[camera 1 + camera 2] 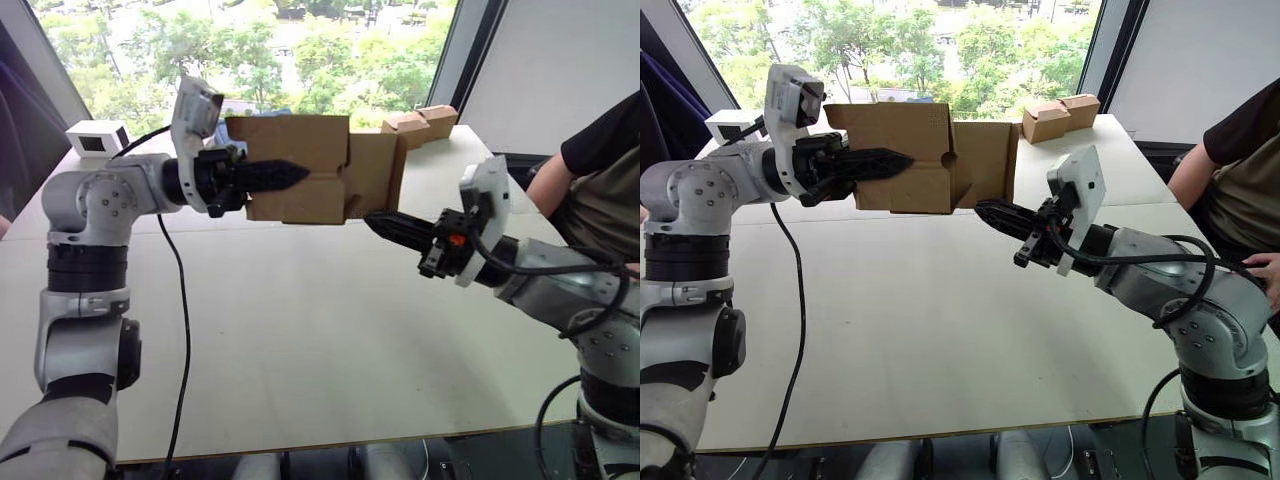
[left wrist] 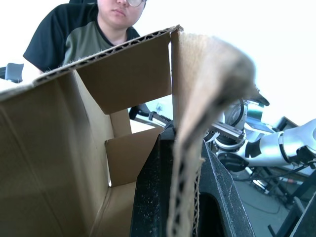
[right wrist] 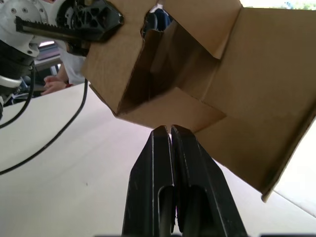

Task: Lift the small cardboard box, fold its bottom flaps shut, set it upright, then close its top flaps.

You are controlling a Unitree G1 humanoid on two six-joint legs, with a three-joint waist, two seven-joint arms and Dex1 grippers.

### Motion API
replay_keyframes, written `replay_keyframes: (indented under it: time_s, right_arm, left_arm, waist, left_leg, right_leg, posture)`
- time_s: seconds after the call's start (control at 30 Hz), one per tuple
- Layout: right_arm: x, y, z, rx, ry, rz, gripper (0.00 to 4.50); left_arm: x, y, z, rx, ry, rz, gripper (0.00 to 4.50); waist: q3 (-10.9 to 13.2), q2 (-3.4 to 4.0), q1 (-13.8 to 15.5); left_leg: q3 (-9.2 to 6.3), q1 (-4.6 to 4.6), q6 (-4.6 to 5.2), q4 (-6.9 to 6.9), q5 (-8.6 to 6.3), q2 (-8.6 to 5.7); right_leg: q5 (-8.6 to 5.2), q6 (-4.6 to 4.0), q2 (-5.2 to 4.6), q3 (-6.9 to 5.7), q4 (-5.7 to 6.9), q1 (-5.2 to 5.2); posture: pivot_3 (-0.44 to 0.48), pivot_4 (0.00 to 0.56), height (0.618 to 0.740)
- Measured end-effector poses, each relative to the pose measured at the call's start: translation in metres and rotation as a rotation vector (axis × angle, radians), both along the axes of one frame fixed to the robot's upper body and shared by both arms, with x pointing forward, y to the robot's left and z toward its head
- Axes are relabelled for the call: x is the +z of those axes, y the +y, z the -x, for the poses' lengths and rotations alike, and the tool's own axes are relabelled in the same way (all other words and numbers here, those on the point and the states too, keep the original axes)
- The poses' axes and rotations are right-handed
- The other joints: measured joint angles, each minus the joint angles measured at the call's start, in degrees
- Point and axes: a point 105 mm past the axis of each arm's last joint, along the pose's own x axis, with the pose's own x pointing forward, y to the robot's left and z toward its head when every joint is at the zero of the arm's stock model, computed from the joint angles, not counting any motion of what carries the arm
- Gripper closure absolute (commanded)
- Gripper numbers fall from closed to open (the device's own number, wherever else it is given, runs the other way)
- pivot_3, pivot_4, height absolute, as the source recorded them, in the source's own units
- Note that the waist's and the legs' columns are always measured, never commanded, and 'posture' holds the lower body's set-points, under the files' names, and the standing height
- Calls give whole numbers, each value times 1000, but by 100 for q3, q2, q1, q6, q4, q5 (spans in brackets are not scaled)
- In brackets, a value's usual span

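Note:
The small cardboard box [image 1: 300, 165] hangs on its side in the air above the white table [image 1: 300, 340]. My left gripper [image 1: 300, 175] is shut on its near wall, one finger inside and one outside, as the left wrist view shows [image 2: 182, 148]. Both ends are open. At the end toward my right arm, one flap [image 3: 173, 106] leans inward and a wide flap [image 1: 375, 175] spreads outward. I cannot tell which end holds the bottom flaps or the top flaps. My right gripper [image 1: 372, 220] is shut and empty, its tips [image 3: 167, 129] at the edge of the inward-leaning flap.
Two joined closed brown boxes [image 1: 420, 122] sit at the table's far right corner. A white box with a dark window [image 1: 97, 137] sits at the far left. A person [image 1: 590, 170] is seated at the right side. A black cable [image 1: 182, 330] hangs from my left arm.

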Motion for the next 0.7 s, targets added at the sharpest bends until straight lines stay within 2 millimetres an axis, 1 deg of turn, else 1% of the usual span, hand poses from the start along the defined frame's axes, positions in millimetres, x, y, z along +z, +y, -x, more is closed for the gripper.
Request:
replay_keyframes:
  time_s: [0.1,0.23,0.47,0.57,0.63,0.7]
  right_arm:
    - [3,9,0,27,-5,-26,4440]
    - [3,18,1,50,2,-45,4440]
    - [4,18,-1,41,-14,-30,4440]
    - [4,3,-5,18,-25,31,4440]
    - [13,-17,-6,7,-7,11,4440]
    - [28,-37,-2,11,5,-48,4440]
  left_arm:
    - [-1,-1,1,-7,6,-3,4500]
    - [-1,-2,1,-8,11,-5,4500]
    - [0,-4,3,-17,4,-4,4500]
    - [0,-3,3,-15,3,-6,4500]
    - [0,-2,3,-11,1,-8,4500]
    - [1,-1,3,-7,0,-10,4500]
  waist:
    - [1,1,3]
    - [1,1,-1]
    - [1,1,2]
    - [1,1,10]
    - [1,1,14]
    - [2,0,9]
  left_leg:
    - [-1,0,0,0,0,0]
    - [-1,0,0,0,0,0]
    - [-1,0,0,0,0,-1]
    - [0,-1,0,0,0,-4]
    - [0,-1,0,0,0,-6]
    - [-1,-1,1,0,-1,-5]
  right_leg:
    - [0,0,0,-1,1,-1]
    - [0,0,0,-1,1,-1]
    - [0,0,-1,-1,1,-1]
    - [0,0,-2,-1,0,1]
    - [0,0,-5,-2,-2,3]
    - [0,0,-5,-2,-2,4]
  posture:
    - [0,150,740]
    - [0,150,740]
    - [0,150,740]
    - [0,150,740]
    - [0,150,740]
    - [0,150,740]
